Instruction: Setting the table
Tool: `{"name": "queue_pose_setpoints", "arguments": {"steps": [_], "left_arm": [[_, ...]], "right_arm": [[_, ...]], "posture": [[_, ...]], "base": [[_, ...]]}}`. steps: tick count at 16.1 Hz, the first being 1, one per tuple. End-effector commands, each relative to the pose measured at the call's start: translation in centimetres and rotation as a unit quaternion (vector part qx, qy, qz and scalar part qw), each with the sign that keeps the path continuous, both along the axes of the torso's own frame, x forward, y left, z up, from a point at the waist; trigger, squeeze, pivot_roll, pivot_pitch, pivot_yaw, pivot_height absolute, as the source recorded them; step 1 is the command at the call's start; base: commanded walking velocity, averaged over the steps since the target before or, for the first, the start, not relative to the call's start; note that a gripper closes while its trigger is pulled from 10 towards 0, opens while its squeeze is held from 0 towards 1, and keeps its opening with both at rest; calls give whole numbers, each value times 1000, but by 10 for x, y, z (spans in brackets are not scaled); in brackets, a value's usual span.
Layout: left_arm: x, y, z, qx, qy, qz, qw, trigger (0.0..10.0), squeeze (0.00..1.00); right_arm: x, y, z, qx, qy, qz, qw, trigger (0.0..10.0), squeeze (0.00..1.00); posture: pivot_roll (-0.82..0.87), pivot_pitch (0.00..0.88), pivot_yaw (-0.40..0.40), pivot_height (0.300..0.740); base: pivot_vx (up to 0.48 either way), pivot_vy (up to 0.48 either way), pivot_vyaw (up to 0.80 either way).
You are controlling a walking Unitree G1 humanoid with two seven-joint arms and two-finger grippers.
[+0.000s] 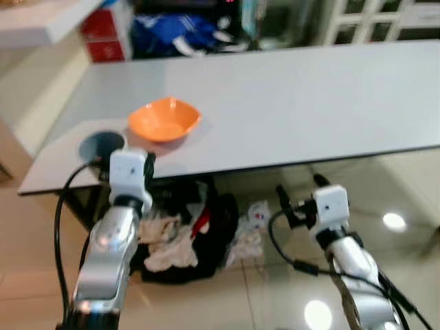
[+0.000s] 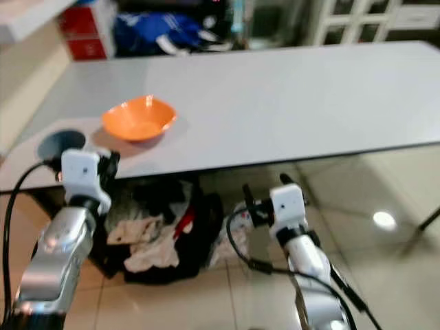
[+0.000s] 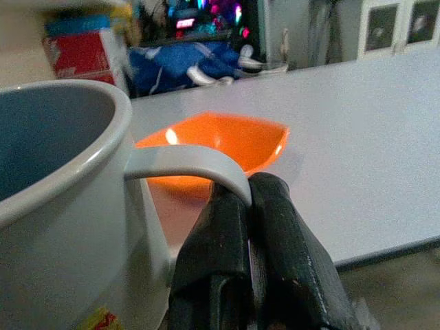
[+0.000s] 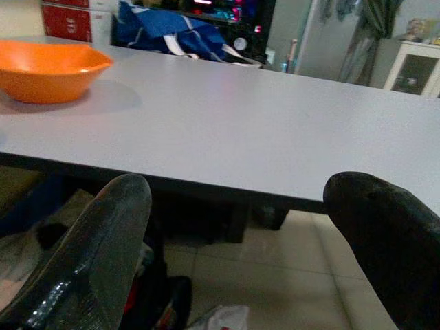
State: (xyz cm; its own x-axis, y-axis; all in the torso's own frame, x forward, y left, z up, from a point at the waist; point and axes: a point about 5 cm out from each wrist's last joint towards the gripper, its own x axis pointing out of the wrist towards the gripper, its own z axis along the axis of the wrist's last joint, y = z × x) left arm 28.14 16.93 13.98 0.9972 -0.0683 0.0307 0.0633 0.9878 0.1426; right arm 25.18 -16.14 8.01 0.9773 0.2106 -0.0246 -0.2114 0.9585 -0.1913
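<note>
Left wrist view: left end effector [image 3: 251, 206] clamped on the handle of a white mug [image 3: 62, 206], fingers [image 3: 292, 254] pressed together around the handle loop, mug hanging right in front of the camera, inside looks grey-blue. Head views put the mug [image 1: 101, 146] at the near left corner of the desk [image 1: 289, 103], at or just above the surface, cannot tell whether it is resting or lifted. Orange bowl [image 1: 163, 119] sits on the desk just beyond the mug, upright, looks empty. Right end effector [image 1: 300, 196] holds nothing, fingers [image 4: 103, 254] spread wide, held at about desk height off the near edge, over the floor, well apart from bowl and mug.

Step in hand, as a judgement: placing the mug beside the bowl as part of one place setting; bowl looks already laid. Next move calls for settling the mug flat on the desk a bit inboard from the corner, near the bowl but not touching, then letting go of the handle and backing off without tipping it. Risk: mug is close to the desk corner.

Under the desk: pile of clothes and bags [image 1: 179, 237] on tiled floor [image 1: 275, 289]. Behind the desk: red box [image 1: 103, 38], blue bag [image 1: 172, 33].
</note>
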Motion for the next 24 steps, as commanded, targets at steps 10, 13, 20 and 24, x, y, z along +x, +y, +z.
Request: {"name": "queue_pose_setpoints", "arguments": {"steps": [10, 13, 20, 24], "left_arm": [[2, 1, 7, -2, -14, 13, 1000, 0, 0], [3, 1, 13, -6, -27, 18, 999, 0, 0], [16, -8, 37, -1, -53, -9, 999, 0, 0], [15, -11, 35, -5, -48, -10, 999, 0, 0]], "right_arm": [[3, 2, 4, -1, -9, 6, 1000, 10000, 0], [3, 2, 4, -2, -8, 6, 1000, 10000, 0], [2, 5, 5, 1, -8, 4, 1000, 10000, 0], [1, 4, 5, -1, -8, 5, 1000, 10000, 0]], "posture": [[-101, 0, 56, 736], [-101, 0, 56, 736], [-112, 0, 71, 736], [-113, 0, 69, 736]], "base": [[480, 0, 0], [320, 0, 0], [0, 0, 0], [132, -416, 0]]}}
